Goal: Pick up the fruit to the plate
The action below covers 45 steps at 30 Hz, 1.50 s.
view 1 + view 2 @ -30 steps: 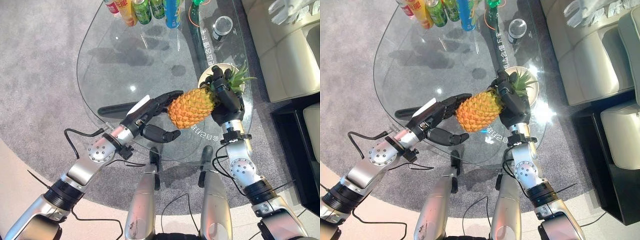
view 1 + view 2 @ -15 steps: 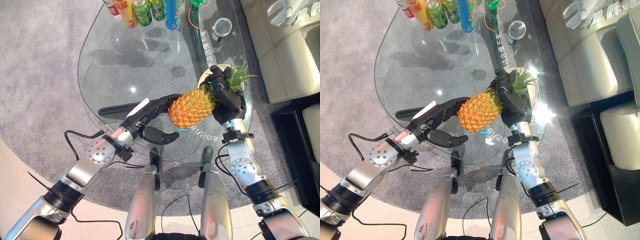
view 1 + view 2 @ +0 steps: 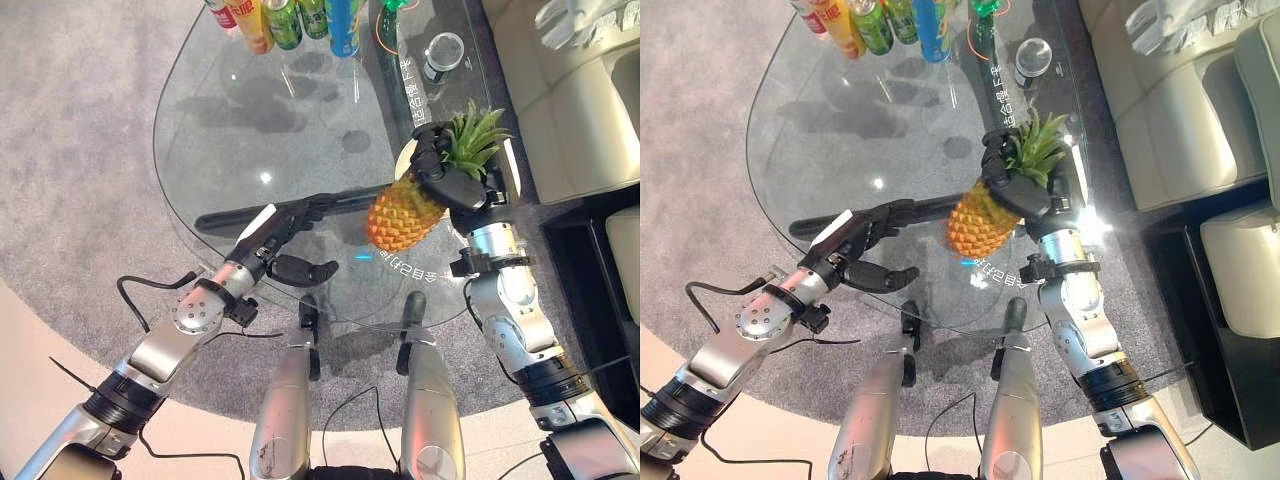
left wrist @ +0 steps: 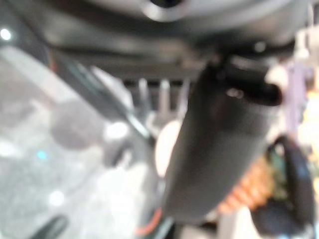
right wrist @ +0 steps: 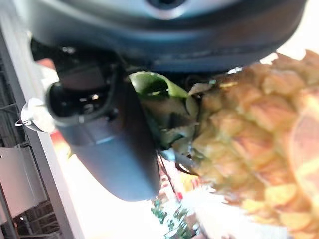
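right hand (image 3: 452, 186) wrapped tight round the pineapple (image 3: 405, 211), fruit hanging below its fingers; left hand (image 3: 277, 237) beside it, fingers loose.

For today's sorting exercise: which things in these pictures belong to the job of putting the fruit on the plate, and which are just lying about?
Belonging to the job:
- pineapple, held up by the right hand
- plate, mostly hidden behind the fruit
- left hand, open, apart from the fruit

Just lying about:
- drink cans at the far edge of the glass table
- glass jar
- sofa
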{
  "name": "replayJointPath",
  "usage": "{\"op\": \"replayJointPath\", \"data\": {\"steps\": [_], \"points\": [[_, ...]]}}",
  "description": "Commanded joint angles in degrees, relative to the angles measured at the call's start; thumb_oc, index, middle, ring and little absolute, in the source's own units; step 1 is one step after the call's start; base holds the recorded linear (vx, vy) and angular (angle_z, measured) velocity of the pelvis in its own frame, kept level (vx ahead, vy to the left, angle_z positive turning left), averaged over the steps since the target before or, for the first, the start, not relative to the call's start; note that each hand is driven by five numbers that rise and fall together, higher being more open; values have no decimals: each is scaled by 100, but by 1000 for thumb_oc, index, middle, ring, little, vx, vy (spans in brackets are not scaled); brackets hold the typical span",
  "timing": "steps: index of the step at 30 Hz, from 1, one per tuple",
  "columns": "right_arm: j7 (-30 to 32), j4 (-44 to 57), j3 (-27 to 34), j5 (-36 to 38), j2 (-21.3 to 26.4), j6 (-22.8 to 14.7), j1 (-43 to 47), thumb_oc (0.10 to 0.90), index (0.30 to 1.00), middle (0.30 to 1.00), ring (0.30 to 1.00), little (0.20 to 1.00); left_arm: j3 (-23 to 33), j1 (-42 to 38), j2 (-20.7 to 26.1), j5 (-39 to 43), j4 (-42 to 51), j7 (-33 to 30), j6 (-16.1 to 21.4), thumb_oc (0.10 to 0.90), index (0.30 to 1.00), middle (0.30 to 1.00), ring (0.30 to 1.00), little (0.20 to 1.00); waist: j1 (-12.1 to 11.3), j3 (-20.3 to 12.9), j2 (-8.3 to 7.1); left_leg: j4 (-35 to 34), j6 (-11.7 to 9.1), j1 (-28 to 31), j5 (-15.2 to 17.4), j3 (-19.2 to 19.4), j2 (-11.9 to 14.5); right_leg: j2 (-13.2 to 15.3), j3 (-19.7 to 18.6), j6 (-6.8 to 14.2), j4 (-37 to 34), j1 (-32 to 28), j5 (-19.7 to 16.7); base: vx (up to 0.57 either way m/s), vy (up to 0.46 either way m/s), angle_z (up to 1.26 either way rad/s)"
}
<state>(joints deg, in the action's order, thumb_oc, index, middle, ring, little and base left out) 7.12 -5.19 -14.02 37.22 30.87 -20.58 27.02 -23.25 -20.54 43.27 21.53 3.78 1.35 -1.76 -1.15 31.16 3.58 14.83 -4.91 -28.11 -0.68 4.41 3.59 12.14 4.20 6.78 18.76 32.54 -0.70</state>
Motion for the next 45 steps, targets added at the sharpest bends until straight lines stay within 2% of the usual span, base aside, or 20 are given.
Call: {"op": "replayJointPath", "data": {"steps": [1,6,15,17,18,21,25,32,36,40,45], "points": [[206,1006,383,-550,248,-428,822,100,300,300,300,200,348,-9,-132,-165,274,-411,123,800,900,900,900,900,142,-136,-28,439,451,-161,526,432,-782,-734,634,-290,-300,-358,225,0,0,0],[599,819,424,-769,396,-458,953,100,300,300,300,200,229,114,-269,-170,-34,-581,23,800,900,900,900,900,116,-136,-17,469,442,-170,571,406,-781,-736,643,-280,-274,-357,263,0,0,0],[2071,169,566,-1743,573,-526,1632,100,300,300,300,200,-435,288,-803,-58,-725,-1204,-32,800,900,900,900,900,64,-136,113,491,441,-435,534,388,-812,-717,633,-280,-253,-83,212,1,8,0],[2208,115,559,-1883,607,-528,1696,100,300,300,300,200,-474,314,-867,-7,-796,-1249,-57,800,900,900,900,900,54,-136,133,487,441,-454,531,381,-818,-716,633,-279,-253,-60,209,0,0,0],[2597,19,550,-2281,662,-577,1785,100,300,300,300,200,-583,421,-976,-102,-918,-1346,-55,800,900,900,900,900,33,-136,175,486,437,-438,565,372,-828,-708,637,-276,-251,-71,244,26,33,0],[3174,-137,540,-2837,752,-609,2014,100,300,300,300,200,-751,596,-1108,0,-1140,-1458,-56,800,900,900,900,900,-12,-136,267,487,434,-521,552,342,-871,-702,634,-285,-254,13,236,9,41,0],[3771,-412,521,-3141,926,-607,2310,100,300,300,300,200,-949,795,-1269,220,-1487,-1497,75,800,900,900,900,900,-46,-136,369,498,427,-623,531,328,-905,-682,619,-286,-235,140,233,0,49,0],[4485,-1028,482,-3596,1055,-682,2649,100,300,300,300,200,-1225,904,-1387,467,-1802,-1712,112,800,900,900,900,900,-101,-136,498,477,414,-839,466,296,-953,-660,639,-277,-244,381,189,-1,5,0],[4757,-1351,453,-3589,1080,-820,2747,100,300,300,300,200,-1257,984,-1455,602,-1931,-1852,149,800,900,900,900,900,-135,-136,567,467,406,-941,444,291,-965,-644,648,-281,-247,495,177,0,0,0],[4819,-1665,497,-3490,1060,-1012,2827,100,300,300,300,200,-1323,1057,-1515,620,-2005,-2062,106,800,900,900,900,900,-183,-136,646,442,409,-1071,401,273,-989,-641,662,-292,-231,651,157,0,0,0],[4877,-1835,426,-3574,1003,-1017,2928,100,300,300,300,200,-1320,1147,-1636,667,-2350,-2184,187,800,900,900,900,900,-234,-136,715,393,407,-1263,330,262,-1004,-638,694,-304,-227,867,128,0,0,0]]}}
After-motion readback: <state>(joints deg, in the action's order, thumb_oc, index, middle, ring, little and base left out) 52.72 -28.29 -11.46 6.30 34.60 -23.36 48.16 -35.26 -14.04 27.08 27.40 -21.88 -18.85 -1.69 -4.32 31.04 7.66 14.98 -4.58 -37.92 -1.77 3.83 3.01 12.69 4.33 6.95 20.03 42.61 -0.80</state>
